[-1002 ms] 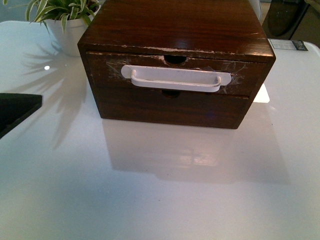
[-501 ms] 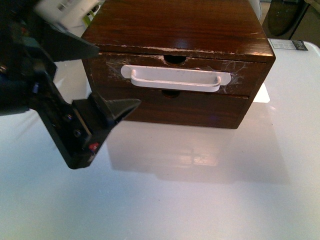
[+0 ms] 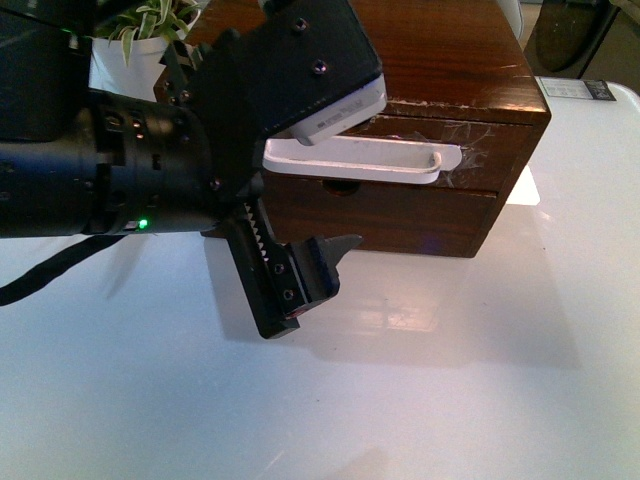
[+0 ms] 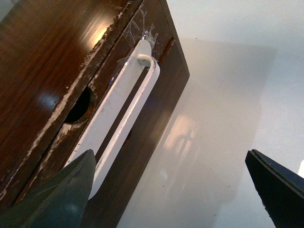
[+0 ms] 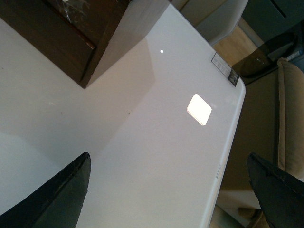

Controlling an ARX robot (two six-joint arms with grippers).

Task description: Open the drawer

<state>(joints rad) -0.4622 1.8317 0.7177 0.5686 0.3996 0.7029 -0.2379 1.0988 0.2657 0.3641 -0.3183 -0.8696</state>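
The wide-open, empty left hand (image 4: 168, 185) should be centred so the white bar handle (image 3: 400, 158) of the dark brown wooden drawer (image 3: 488, 158) is straddled, then closed and pulled straight.

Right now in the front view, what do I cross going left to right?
left arm → white handle → bare right end of the drawer → black-and-white label. The plant is left out because it overlaps the arm.
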